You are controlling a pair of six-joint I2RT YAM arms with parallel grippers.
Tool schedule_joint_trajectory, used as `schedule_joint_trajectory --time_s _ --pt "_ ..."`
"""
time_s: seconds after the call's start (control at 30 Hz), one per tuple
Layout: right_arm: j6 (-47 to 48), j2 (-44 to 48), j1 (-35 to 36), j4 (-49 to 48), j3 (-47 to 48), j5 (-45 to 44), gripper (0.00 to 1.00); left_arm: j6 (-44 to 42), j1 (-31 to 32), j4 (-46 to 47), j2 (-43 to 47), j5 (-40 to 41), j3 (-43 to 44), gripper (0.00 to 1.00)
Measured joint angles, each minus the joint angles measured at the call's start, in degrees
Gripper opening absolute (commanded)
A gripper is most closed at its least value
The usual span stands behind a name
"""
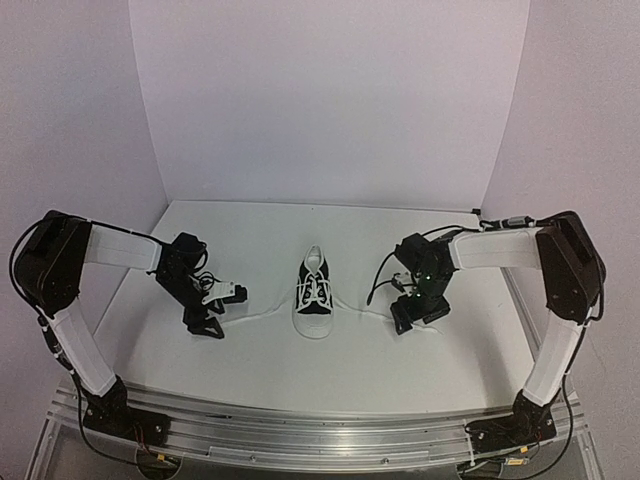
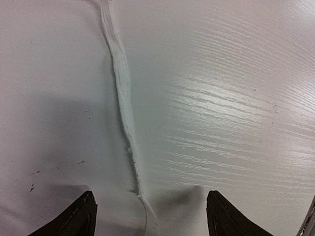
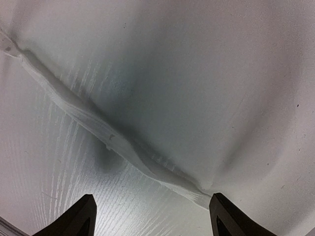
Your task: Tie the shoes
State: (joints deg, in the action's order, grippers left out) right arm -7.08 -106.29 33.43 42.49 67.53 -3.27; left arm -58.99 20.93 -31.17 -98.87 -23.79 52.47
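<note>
The shoe (image 1: 314, 296), a small black sneaker with a white toe cap and white laces, stands in the middle of the table with its toe toward the arms. One lace end (image 1: 256, 315) trails left to my left gripper (image 1: 206, 327), the other (image 1: 366, 312) trails right to my right gripper (image 1: 413, 320). In the left wrist view the flat white lace (image 2: 123, 98) lies on the table and runs down between the open left gripper's (image 2: 150, 222) fingers (image 2: 78, 219). In the right wrist view the lace (image 3: 108, 135) crosses diagonally and runs on under one finger (image 3: 231, 219) of the open right gripper (image 3: 152, 222).
The white wood-grain table (image 1: 260, 370) is enclosed by white walls behind and at both sides. Both arm bases sit on the metal rail (image 1: 320, 430) at the near edge. A dark cable (image 1: 380, 275) loops off the right wrist.
</note>
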Motion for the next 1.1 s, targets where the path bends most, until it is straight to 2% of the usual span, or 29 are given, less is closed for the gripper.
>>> schedule_joint_trajectory --time_s 0.17,0.27,0.33,0.37,0.4,0.6,0.73,0.83,0.93,1.1 --pt "1.55 -2.01 0.00 -1.53 0.35 0.31 0.64 -0.97 -0.02 0.31 -1.29 1.05 0.94 0.43" --pt "1.87 -2.52 0.00 -2.65 0.44 -0.02 0.39 -1.13 -0.02 0.95 -1.36 1.54 0.95 0.21" --pt "2.30 -2.57 0.00 -3.14 0.46 -0.38 0.13 -0.87 -0.02 1.94 -1.36 1.70 0.74 0.01" --pt "2.26 -2.63 0.00 -3.50 0.46 -0.64 0.03 -0.75 -0.03 2.57 -1.36 1.83 0.59 0.00" --pt "2.09 -2.68 0.00 -3.85 0.46 -0.92 0.00 -0.86 -0.04 3.18 -1.37 1.89 0.51 0.00" --pt "1.17 -2.70 0.00 -4.86 0.46 -1.26 0.00 5.33 -0.02 3.53 -1.31 1.44 1.88 0.00" --pt "-0.65 -2.52 0.00 -4.67 1.93 -0.94 0.00 10.36 0.10 0.11 -0.89 -1.24 9.63 0.00" --pt "-3.19 -0.54 -0.02 -4.34 6.79 0.33 0.00 12.28 1.08 -2.27 1.09 -3.08 15.64 0.00" --pt "-5.26 1.66 0.00 -4.01 12.37 1.72 0.00 12.42 4.69 -4.44 5.66 -4.54 18.13 0.00" --pt "-12.49 2.63 0.10 -7.34 27.45 8.92 0.00 12.42 14.69 -6.28 13.00 -6.62 18.34 0.00"
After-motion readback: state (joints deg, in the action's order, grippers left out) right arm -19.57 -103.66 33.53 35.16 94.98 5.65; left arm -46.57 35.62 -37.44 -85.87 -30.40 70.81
